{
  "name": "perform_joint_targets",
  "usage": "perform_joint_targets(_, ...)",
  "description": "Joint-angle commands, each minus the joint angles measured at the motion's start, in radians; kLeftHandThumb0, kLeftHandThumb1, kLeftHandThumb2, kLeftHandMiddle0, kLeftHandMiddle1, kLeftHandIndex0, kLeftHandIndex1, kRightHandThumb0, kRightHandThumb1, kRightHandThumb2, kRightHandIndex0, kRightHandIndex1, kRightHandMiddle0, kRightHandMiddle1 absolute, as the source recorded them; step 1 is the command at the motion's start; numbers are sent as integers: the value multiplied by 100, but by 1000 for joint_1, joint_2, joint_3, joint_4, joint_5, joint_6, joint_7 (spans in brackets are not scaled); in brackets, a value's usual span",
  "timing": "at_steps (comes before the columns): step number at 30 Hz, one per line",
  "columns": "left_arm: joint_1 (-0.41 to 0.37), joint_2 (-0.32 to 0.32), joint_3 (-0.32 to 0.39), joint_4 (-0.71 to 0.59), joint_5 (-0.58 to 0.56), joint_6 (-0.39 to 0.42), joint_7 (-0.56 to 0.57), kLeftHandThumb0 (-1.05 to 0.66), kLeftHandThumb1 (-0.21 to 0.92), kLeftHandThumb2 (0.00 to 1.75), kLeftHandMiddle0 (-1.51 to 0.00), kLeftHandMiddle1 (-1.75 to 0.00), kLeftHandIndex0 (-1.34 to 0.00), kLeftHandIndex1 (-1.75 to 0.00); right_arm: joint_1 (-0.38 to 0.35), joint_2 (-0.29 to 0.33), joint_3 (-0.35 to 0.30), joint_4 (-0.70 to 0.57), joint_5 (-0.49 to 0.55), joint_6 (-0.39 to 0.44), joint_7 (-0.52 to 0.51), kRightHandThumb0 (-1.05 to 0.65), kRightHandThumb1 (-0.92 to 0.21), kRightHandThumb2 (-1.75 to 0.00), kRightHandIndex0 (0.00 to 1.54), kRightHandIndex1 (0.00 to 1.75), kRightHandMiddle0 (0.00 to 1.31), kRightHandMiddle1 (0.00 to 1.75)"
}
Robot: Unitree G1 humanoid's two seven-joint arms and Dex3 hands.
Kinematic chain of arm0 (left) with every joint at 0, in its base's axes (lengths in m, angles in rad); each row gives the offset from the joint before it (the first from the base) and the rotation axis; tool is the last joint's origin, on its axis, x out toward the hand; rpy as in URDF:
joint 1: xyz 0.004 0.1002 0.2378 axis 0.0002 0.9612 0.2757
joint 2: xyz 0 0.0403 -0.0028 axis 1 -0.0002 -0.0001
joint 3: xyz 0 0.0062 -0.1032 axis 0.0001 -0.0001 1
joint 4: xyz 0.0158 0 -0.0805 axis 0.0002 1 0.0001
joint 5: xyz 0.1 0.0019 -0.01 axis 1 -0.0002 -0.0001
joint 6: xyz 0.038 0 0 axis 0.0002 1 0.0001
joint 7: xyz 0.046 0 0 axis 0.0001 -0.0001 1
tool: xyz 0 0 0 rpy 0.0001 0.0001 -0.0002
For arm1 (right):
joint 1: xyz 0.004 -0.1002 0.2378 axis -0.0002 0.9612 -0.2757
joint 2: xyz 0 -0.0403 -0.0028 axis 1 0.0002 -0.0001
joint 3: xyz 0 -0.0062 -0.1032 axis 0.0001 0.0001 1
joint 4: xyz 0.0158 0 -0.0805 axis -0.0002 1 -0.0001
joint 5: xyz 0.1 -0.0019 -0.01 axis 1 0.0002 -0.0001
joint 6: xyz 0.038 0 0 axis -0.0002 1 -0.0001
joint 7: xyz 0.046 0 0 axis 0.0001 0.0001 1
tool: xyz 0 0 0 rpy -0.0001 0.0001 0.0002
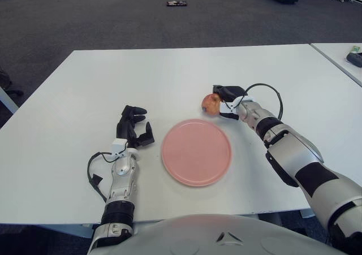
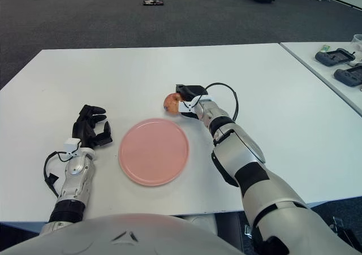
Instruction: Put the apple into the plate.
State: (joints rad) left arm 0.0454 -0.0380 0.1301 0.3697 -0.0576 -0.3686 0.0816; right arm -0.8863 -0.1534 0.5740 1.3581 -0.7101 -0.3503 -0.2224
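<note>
I have the small round red-and-yellow apple clasped in my right hand, the black fingers wrapped around its far side. It shows just beyond the upper right edge of the flat round pink plate, which lies on the wide white counter; whether the apple is lifted clear of the surface I cannot tell for sure. My left hand shows to the left of the plate, fingers loosely curled and holding nothing.

To do this step well, I think I should carry the apple toward me and slightly left until it hangs over the plate's middle, not its rim. Then lower it until it sits, and only then loosen the fingers, since a round apple let go from above could roll off.
</note>
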Motion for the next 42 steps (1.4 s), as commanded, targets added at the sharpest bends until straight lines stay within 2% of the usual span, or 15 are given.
perform_joint_targets(1,39,-2,-2,49,-1,50,-7,-1,19,147,-67,-175,-50,-174,-3,4,-18,-13,20,-25,14,-1,6,-175,88,174,68,175)
perform_joint_targets(5,37,-1,-3,53,5,50,-3,-1,22,145,-65,-175,-47,-175,-5,9,-84,-26,96,-67,87,-1,6,-174,89,173,67,175)
perform_joint_targets(8,37,0,-4,54,8,46,-2,-1,24,142,-64,-175,-46,-175,3,18,-141,-32,158,-74,149,-1,6,-174,89,171,67,175)
perform_joint_targets(10,36,0,-4,55,8,45,-2,-1,25,141,-63,-175,-45,-175,5,21,-156,-35,173,-74,167,-1,6,-174,90,171,67,175)
perform_joint_targets(11,36,0,-3,55,9,45,0,-1,25,141,-63,-175,-45,-175,9,28,-187,-37,208,-68,200,-1,6,-174,90,171,67,175)
perform_joint_targets(15,35,-2,-2,54,15,49,8,-1,19,147,-67,-175,-50,-175,17,47,-269,-44,302,-43,290,-1,6,-174,90,171,67,175)
perform_joint_targets(27,36,-3,0,53,11,49,4,-1,16,152,-71,-175,-52,-174,30,66,-370,-70,407,-16,384,-1,6,-175,89,174,67,175)
perform_joint_targets(37,36,2,-4,54,21,51,7,-1,17,150,-70,-175,-50,-175,28,67,-401,-88,436,-11,421,0,7,-175,90,172,68,175)
perform_joint_targets(42,38,1,-5,50,26,54,9,-1,14,153,-72,-175,-54,-173,28,65,-407,-92,439,-13,422,0,7,-175,90,172,68,175)
